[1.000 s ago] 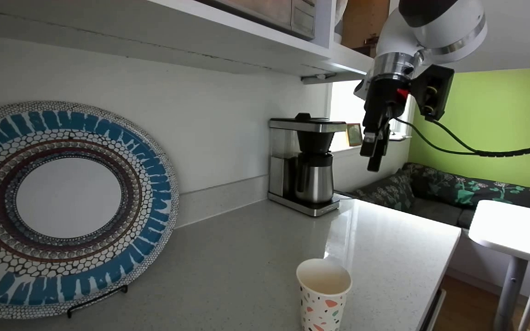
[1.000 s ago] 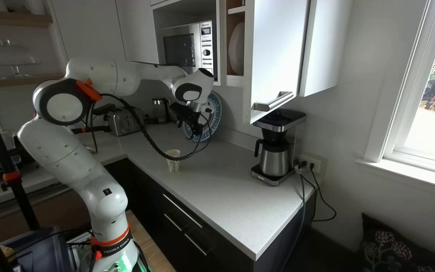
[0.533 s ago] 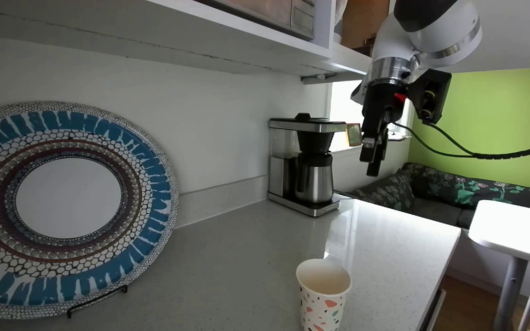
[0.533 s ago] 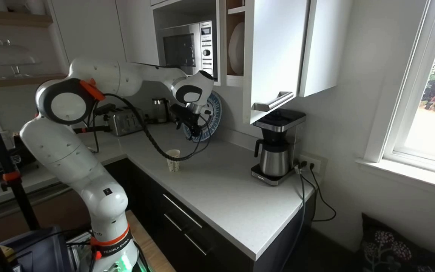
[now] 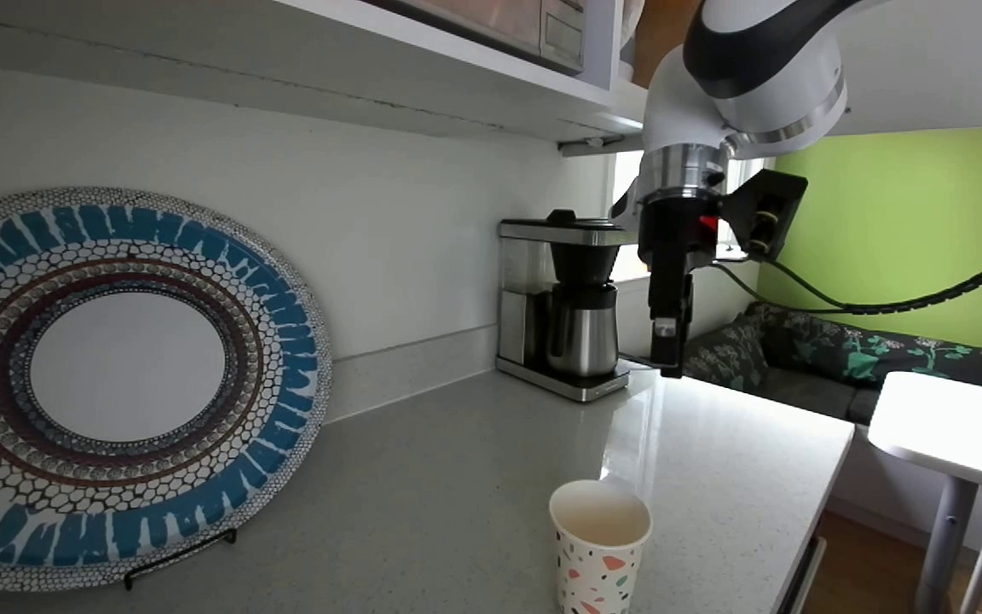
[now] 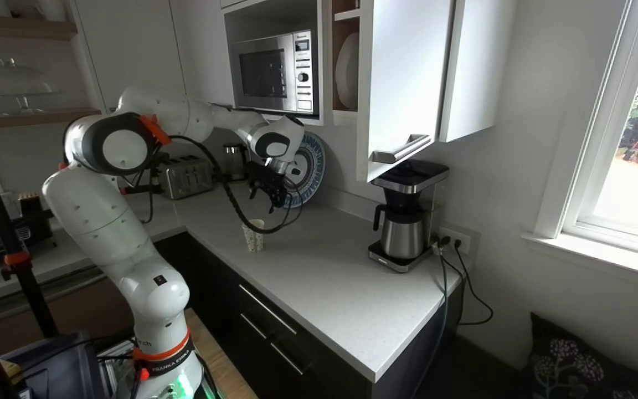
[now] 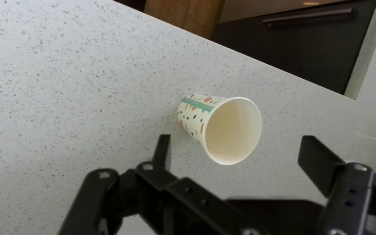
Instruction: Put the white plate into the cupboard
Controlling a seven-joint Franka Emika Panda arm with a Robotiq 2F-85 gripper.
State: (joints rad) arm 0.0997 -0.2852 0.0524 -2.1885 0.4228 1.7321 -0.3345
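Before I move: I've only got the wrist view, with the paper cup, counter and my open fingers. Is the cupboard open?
Observer: Yes. In an exterior view the cupboard shows its brown inside, with the door swung open.
Operator: Any plate in there?
Observer: What looks like a white plate stands on edge inside, partly hidden by the door.
Operator: Am I above or below the cupboard?
Observer: Below. In both exterior views the gripper hangs lower than the cupboard's underside.
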